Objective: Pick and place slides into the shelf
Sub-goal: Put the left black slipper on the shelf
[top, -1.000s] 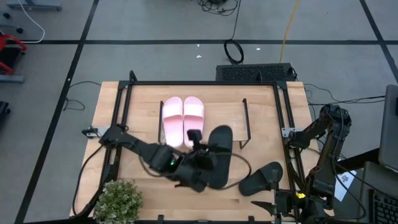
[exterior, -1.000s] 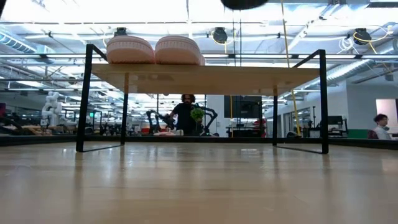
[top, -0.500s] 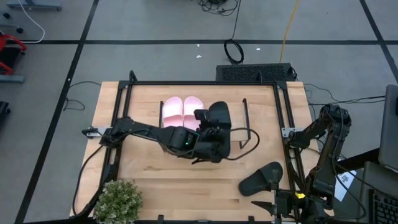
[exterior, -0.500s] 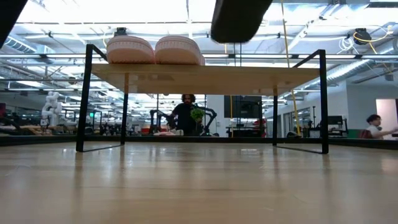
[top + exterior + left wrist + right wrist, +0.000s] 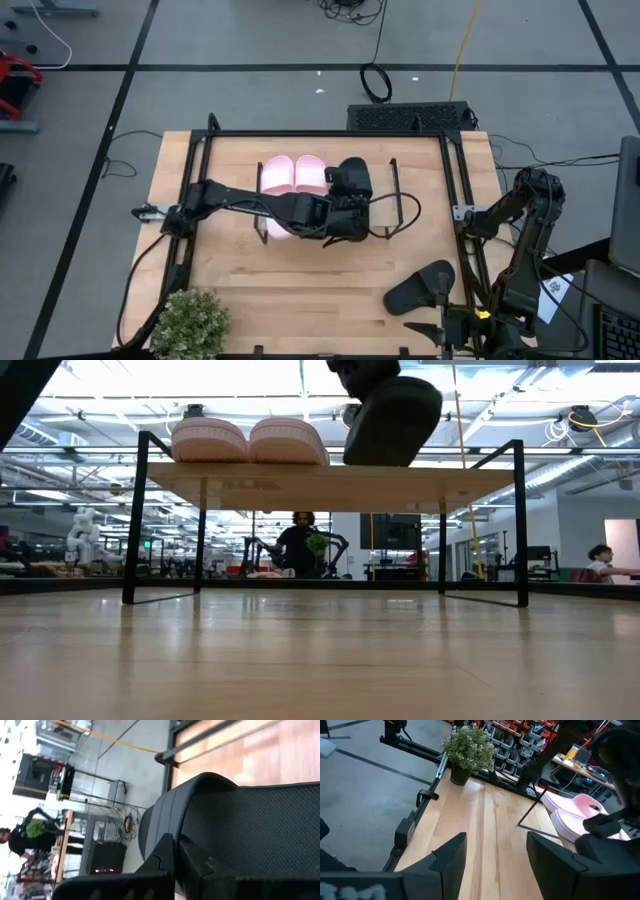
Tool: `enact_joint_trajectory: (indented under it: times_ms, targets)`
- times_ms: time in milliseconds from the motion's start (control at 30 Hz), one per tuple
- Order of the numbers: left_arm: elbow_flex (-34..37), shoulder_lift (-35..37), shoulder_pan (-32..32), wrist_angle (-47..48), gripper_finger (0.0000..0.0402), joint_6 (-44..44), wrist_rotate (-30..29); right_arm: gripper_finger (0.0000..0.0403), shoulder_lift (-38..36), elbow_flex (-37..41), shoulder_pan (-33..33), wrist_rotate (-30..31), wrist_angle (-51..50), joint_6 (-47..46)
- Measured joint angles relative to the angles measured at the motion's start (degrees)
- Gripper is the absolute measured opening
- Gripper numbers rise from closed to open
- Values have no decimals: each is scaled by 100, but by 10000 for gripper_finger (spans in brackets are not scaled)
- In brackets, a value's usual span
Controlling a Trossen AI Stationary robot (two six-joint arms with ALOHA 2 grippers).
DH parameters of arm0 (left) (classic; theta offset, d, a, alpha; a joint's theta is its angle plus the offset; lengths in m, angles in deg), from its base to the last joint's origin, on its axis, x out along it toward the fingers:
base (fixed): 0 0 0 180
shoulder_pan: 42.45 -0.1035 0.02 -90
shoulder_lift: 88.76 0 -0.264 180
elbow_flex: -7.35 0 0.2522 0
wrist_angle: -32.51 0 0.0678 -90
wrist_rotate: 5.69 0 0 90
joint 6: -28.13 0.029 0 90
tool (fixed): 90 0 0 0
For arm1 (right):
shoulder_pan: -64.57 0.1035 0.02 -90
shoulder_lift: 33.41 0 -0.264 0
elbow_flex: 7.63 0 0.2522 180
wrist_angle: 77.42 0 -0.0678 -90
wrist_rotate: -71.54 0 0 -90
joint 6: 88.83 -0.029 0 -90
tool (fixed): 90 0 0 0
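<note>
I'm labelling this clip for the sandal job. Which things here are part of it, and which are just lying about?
Part of the job:
- pink pair on the shelf
- black sandal in the shut left gripper, above the shelf beside the pink pair
- second black sandal on the table, near the open right gripper

Lying about:
- potted plant

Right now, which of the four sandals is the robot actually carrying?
The black slide gripped by the left gripper above the shelf. The pink pair rests there; the other black slide lies on the table.

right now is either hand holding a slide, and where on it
The left hand holds a black slide over the shelf; the exact grip spot is hidden. The right hand is empty.
</note>
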Motion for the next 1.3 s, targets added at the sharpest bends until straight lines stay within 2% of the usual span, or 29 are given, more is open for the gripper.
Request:
enact_joint_trajectory:
  times_ms: [167, 400, 633, 767, 900, 1033, 1300]
  targets:
    - [4, 0, -275, 18, 0, 64, 613, 199, 0, 0, 0, 0, 0, 4]
    - [4, 0, -303, 202, 0, 149, 315, 199, -1, 0, 0, -2, 0, -27]
    - [7, 182, -287, 669, 0, -128, 177, 199, -1, 0, 0, -7, 0, -61]
    - [7, 371, -238, 637, 0, -179, -31, 199, -1, 0, 0, -4, 14, -62]
    - [25, 552, -200, 240, 0, -27, 116, 199, -1, 0, 0, -4, 71, -61]
    - [644, 759, -154, -685, 0, 394, 184, 199, -1, 0, 0, -4, 126, -62]
    - [2784, 1780, -83, -2868, 0, 1162, 307, 199, -4, 0, 0, 293, 142, -5]
